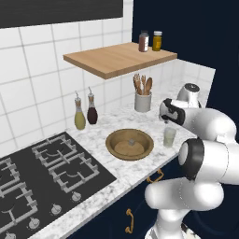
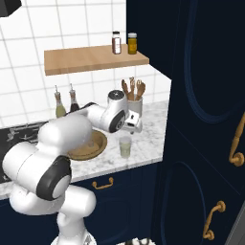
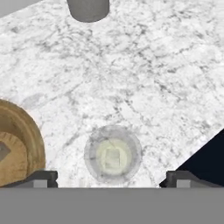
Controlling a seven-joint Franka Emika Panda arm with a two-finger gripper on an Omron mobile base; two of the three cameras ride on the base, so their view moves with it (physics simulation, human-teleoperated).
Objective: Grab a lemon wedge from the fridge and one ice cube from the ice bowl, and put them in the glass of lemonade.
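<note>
Arm (image 1: 205, 154): glossy white rounded shells — bulbous segments
Joints: black bands between segments
Gripper (image 3: 112, 178): two small dark grey fingertips

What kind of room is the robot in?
A kitchen, most likely. There is a gas stove set in a marble counter, white wall tiles, a holder of wooden spoons, and a glass of lemonade beside a wooden bowl.

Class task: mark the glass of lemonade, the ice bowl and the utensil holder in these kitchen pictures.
glass of lemonade (image 3: 113, 154): hand view, on the liquid seen from above.
ice bowl (image 1: 130, 144): left base view, on the inner floor.
utensil holder (image 1: 143, 102): left base view, on the white side wall.
</note>
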